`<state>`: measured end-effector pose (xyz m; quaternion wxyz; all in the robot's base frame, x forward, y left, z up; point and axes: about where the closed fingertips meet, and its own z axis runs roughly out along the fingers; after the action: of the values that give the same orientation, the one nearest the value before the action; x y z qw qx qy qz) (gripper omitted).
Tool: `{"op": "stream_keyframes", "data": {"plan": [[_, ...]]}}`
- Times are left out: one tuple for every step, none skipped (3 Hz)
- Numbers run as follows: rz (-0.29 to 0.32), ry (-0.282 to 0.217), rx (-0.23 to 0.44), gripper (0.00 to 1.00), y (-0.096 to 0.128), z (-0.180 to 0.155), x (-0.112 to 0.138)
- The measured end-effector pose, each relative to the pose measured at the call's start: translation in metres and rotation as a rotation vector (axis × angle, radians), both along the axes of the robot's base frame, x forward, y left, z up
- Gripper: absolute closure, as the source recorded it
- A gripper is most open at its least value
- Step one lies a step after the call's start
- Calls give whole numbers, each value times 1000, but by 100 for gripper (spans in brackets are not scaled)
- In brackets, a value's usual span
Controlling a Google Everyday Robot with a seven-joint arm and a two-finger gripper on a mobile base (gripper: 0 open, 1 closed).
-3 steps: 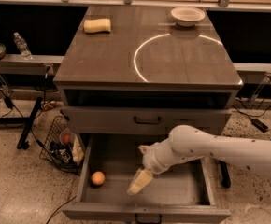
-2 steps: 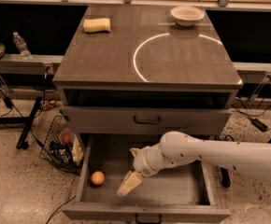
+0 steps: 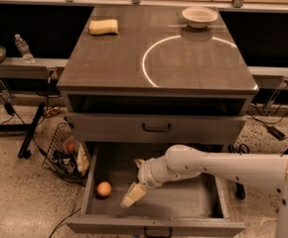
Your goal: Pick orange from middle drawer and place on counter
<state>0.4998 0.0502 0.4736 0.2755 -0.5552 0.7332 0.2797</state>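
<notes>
The orange [image 3: 104, 189] lies on the floor of the open middle drawer [image 3: 183, 205], in its front left corner. My gripper [image 3: 132, 195] is inside the drawer, pointing down and left, a short way to the right of the orange and apart from it. My white arm [image 3: 223, 165] reaches in from the right. The counter [image 3: 109, 58] above, with its thin white arc, bears no orange.
A yellow sponge [image 3: 104, 27] and a white bowl [image 3: 199, 16] stand at the back of the counter. A shut drawer with a black loop handle [image 3: 156, 128] is above the open one. A wire basket [image 3: 64, 152] with clutter stands on the floor to the left.
My gripper has moved left across the drawer floor, closer to the orange. The orange has not moved.
</notes>
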Motion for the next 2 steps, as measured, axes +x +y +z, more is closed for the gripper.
{"op": "stream_keyframes", "data": {"plan": [[3, -6, 27, 0, 7, -26, 9], [6, -25, 54, 0, 23, -57, 21]]}}
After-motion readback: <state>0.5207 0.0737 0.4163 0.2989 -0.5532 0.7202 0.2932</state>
